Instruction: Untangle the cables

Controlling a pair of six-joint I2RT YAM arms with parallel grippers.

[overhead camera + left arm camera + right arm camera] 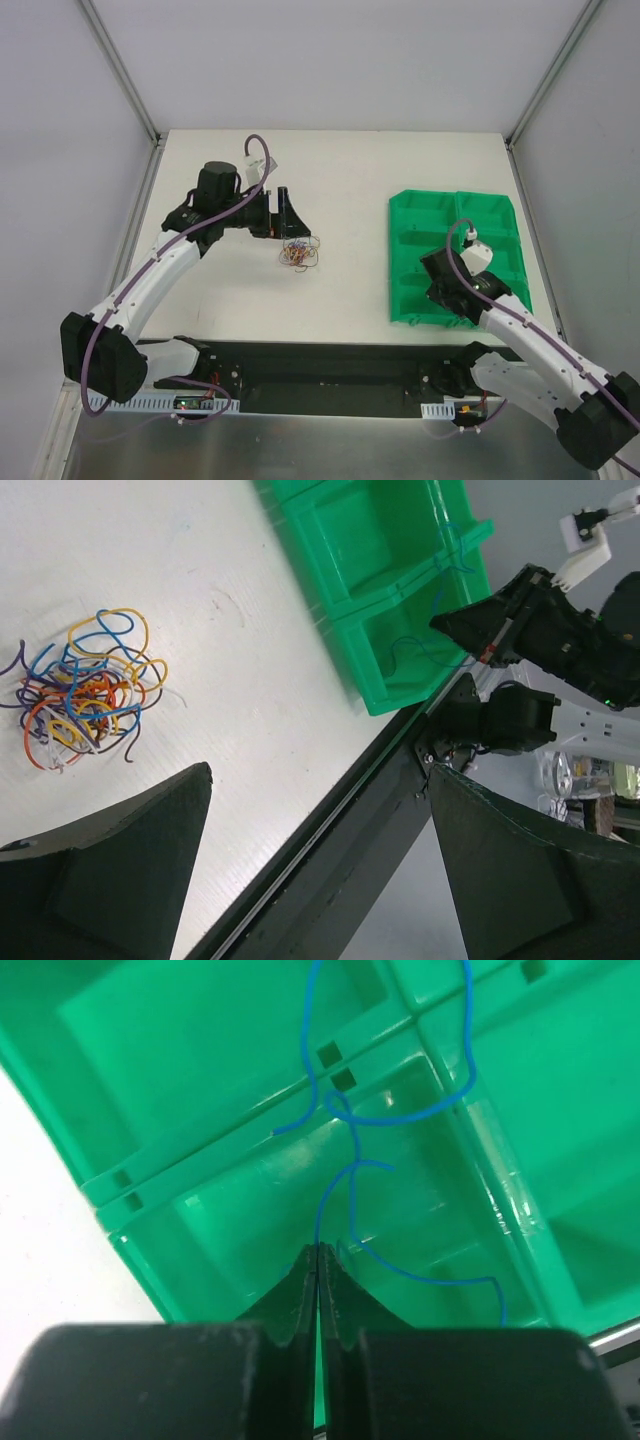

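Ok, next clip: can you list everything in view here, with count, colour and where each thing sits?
tangle of wires: one bunch; blue, orange, yellow, red, white and purple strands; on the table, just ahead of the left hand.
blue wire: at least one strand, exact count unclear; blue; draped over the tray's dividers, one end at the right hand's tips.
tray: one; green, several compartments; right side of the table.
table: one; white; under everything.
left arm: one; white with black joints, purple cable; reaching to the tangle.
right arm: one; same colours; over the tray.
left hand: black; open, holding nothing.
right hand: black; shut on the blue wire.
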